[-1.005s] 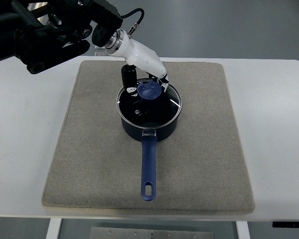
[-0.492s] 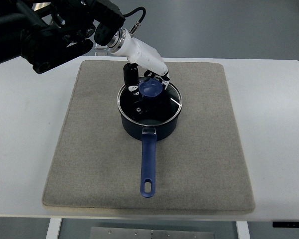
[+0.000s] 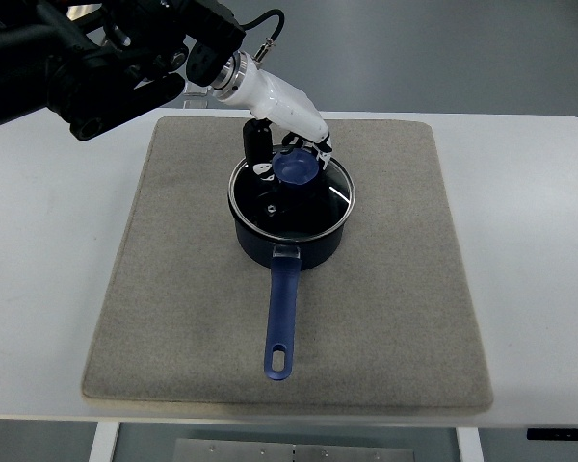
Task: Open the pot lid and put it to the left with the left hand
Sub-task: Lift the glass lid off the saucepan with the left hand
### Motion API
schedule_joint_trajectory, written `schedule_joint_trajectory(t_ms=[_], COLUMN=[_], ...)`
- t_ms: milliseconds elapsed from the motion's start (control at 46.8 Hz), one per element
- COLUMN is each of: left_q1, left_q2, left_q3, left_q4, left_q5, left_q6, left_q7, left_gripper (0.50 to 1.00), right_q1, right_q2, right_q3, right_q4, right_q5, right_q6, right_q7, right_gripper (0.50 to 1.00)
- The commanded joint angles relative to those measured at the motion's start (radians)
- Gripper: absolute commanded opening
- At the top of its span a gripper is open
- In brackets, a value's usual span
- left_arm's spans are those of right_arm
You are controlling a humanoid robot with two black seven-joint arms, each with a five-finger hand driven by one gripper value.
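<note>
My left robot hand [image 3: 287, 154] grips the blue knob [image 3: 294, 167] of the glass lid [image 3: 291, 191] (tilted) over the saucepan [image 3: 289, 241], near the mat's [image 3: 173, 289] far edge.

A white tabletop [image 3: 530, 241] with rounded far corners fills most of the view. On it lies a large square mat [image 3: 173, 318] of grey-beige felt-like fabric, its edges running parallel to the tabletop's sides and leaving bare white margins on the left, right and near sides. Beyond the far edge lies a smooth grey-blue floor [image 3: 443, 53], evenly lit. Below the near edge, a grey metal frame part [image 3: 289, 449] shows between two white legs.
</note>
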Motion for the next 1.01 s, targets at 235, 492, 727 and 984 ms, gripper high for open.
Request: schedule_joint_trajectory(t_ms=[235, 492, 727, 984], left_q1=[-0.006, -0.012, -0.024, -0.023], left_q2=[0.000, 0.002, 0.008, 0.047], left_q3=[-0.024, -0.030, -0.047, -0.045], left_q4=[0.001, 0.001, 0.064, 0.156], left_q5=[-0.012, -0.030, -0.078, -0.150], left_q6=[0.000, 0.000, 0.000, 0.000], left_q7=[-0.001, -0.001, -0.001, -0.001], left_gripper=[0.523, 0.523, 0.525, 0.533], right_q1=[0.000, 0.000, 0.000, 0.000], right_q2=[0.000, 0.000, 0.000, 0.000], right_q3=[0.000, 0.000, 0.000, 0.000], right_q4=[0.000, 0.000, 0.000, 0.000], right_q5=[0.000, 0.000, 0.000, -0.002], right_q6=[0.000, 0.000, 0.000, 0.000], right_q7=[0.000, 0.000, 0.000, 0.000], right_gripper=[0.915, 0.915, 0.915, 0.915])
